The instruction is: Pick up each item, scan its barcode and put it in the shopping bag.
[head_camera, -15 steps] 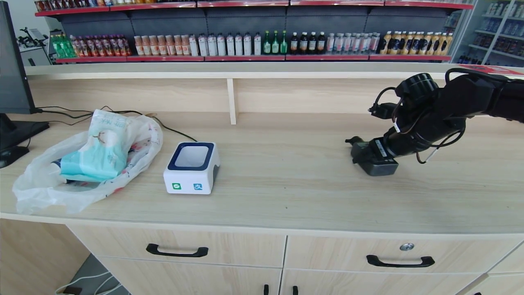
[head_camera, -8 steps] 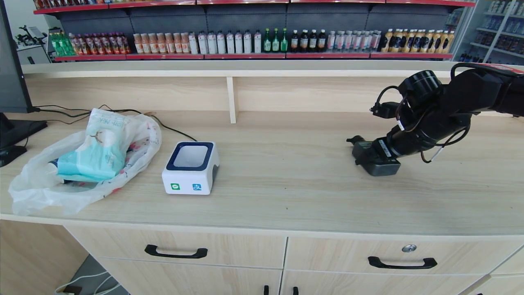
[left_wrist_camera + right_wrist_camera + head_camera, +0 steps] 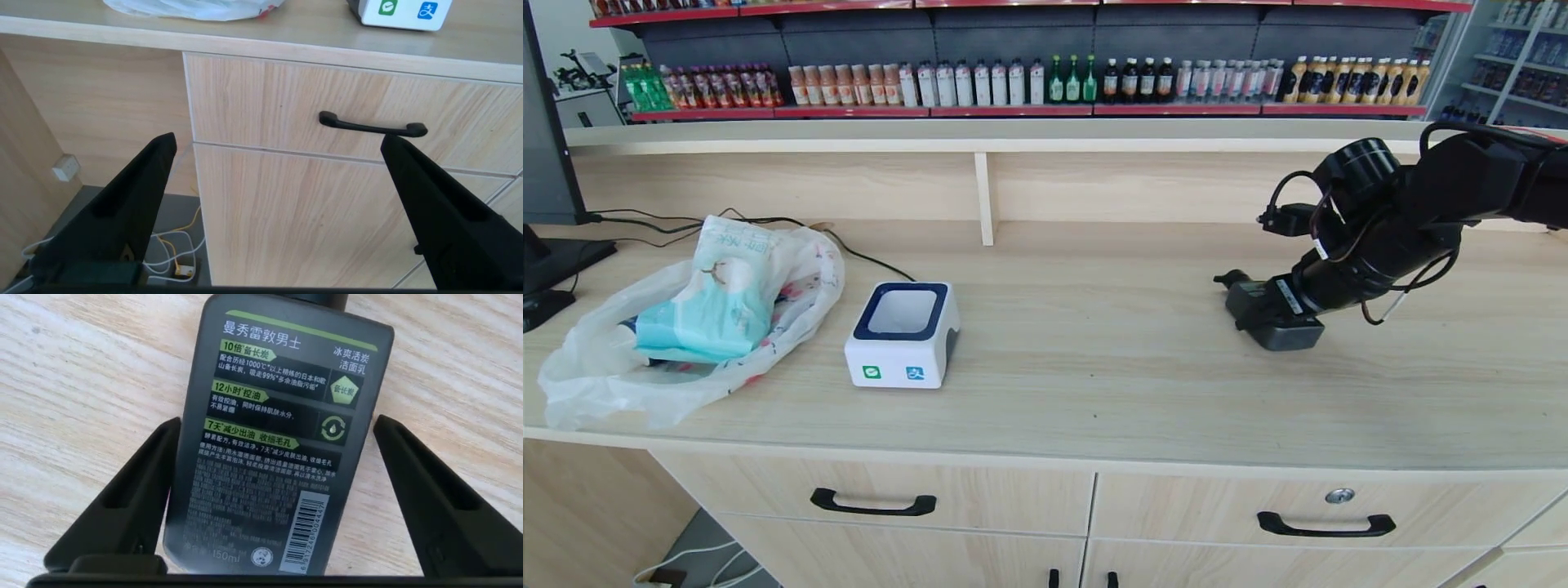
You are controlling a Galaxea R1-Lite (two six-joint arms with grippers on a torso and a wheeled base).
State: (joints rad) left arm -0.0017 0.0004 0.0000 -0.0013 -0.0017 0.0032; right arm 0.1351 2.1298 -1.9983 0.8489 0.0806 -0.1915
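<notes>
1. Since 1 s ago the head camera nudged and the whole frame shifted slightly. Nothing on the counter (image 3: 1094,384) moved. The right arm holds the same spot, right of centre.
2. Right gripper (image 3: 1270,314) is down at the counter with its claw spread, one finger on each side of 1 black bottle (image 3: 278,441). The bottle lies flat on the wood, barcode side up. Can't tell if the fingers touch it.
3. Left gripper (image 3: 278,139): claw spread wide, nothing between the fingers. It faces a drawer front (image 3: 278,90) below the counter edge.
4. Left of frame: 1 shopping bag (image 3: 580,384), slumped open, with 1 teal pack (image 3: 719,302) inside.
5. 1 scanner (image 3: 903,335) sits just right of the bag, well apart from the bottle.
6. Bottom of frame: 2 drawer handles (image 3: 872,502).
</notes>
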